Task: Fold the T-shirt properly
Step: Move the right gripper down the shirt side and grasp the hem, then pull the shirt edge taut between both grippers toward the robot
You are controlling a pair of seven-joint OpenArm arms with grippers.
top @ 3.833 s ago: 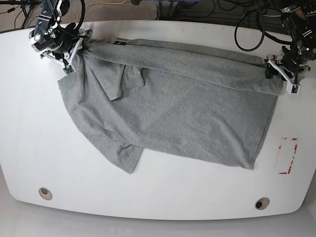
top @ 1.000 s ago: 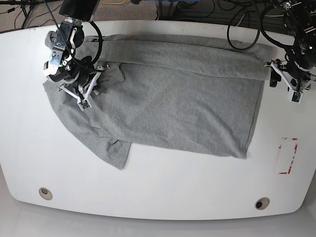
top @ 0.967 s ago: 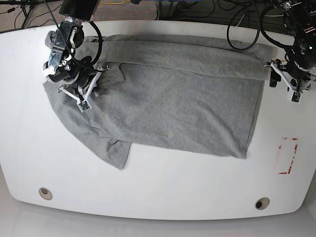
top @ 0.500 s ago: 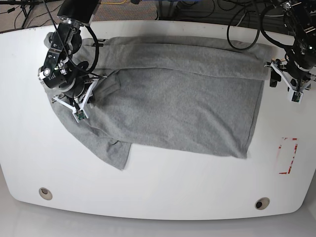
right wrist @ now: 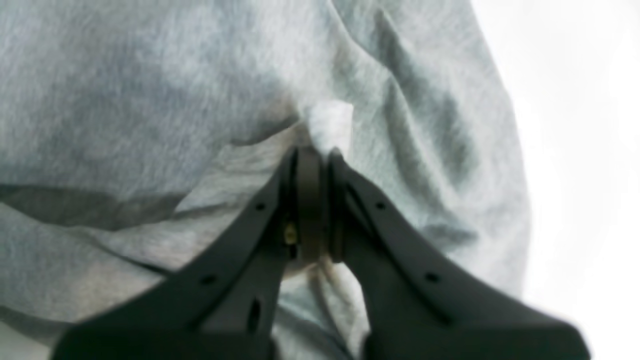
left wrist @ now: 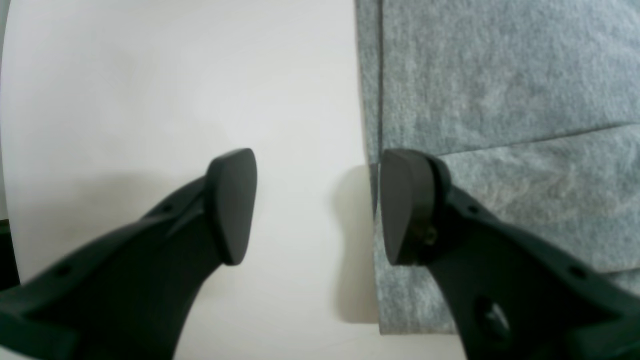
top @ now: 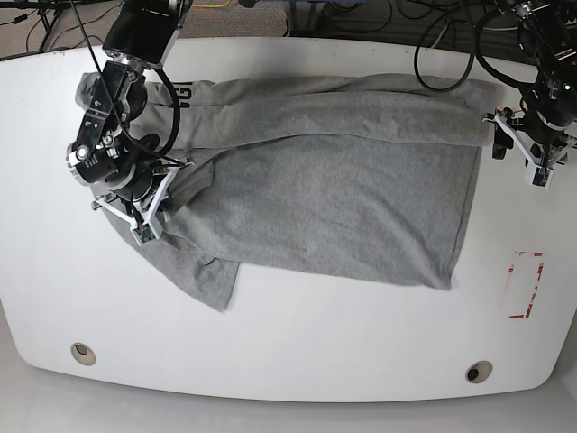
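The heather-grey T-shirt (top: 334, 198) lies spread across the white table (top: 297, 334), its top edge folded over and small dark letters (top: 185, 93) showing at the upper left. My right gripper (top: 142, 224) is on the base view's left, shut on a pinch of the T-shirt (right wrist: 150, 100). In the right wrist view a small tuft of cloth pokes out above this gripper (right wrist: 314, 160). My left gripper (top: 528, 155) hovers open at the shirt's right edge. In the left wrist view one of this gripper's (left wrist: 317, 207) fingers (left wrist: 405, 205) overlaps the T-shirt (left wrist: 500, 100) hem, the other is over bare table.
A red-outlined rectangle (top: 526, 284) is marked on the table at the right. Two round holes (top: 83, 353) (top: 479, 372) sit near the front edge. Cables (top: 451, 54) trail behind the table's far edge.
My right gripper has moved toward the table's front with the cloth, pulling the shirt's left side and uncovering the dark letters. The left gripper, which let go earlier, has risen and shifted a little.
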